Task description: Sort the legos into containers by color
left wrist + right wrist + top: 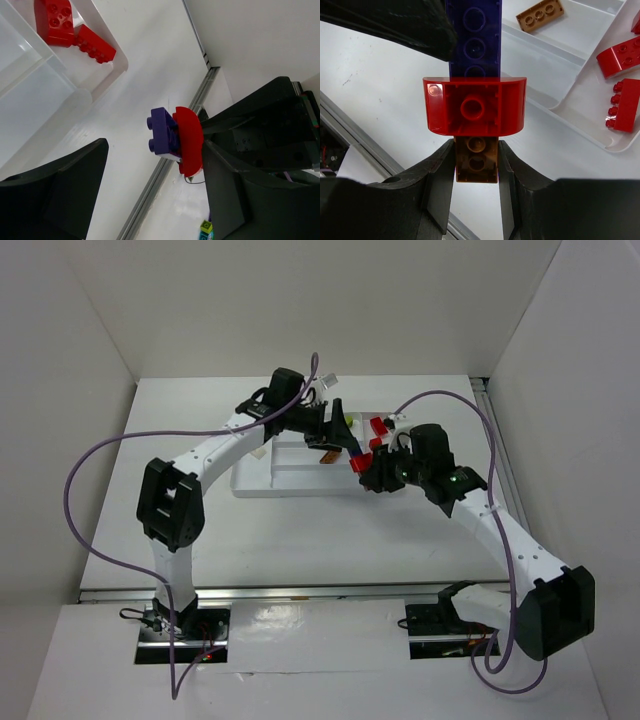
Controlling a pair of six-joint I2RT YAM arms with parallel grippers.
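Note:
My right gripper [476, 172] is shut on an orange-brown lego [476, 160], held above the table just in front of the tray. A red curved lego [475, 107] is stuck on that brick, and a dark blue lego [474, 35] sticks out beyond it. In the top view this stack [358, 462] hangs between the two grippers. My left gripper [155, 185] is open, its fingers standing wide on either side of the blue lego [164, 131] and red lego [190, 140] without touching them. The white tray of containers [255, 480] lies behind.
One tray compartment holds at least three red legos [55, 20] [95, 44], another an orange-brown lego [540, 14]. A small lime green brick [206, 227] shows at the bottom of the left wrist view. A metal rail [150, 195] runs along the table's right edge.

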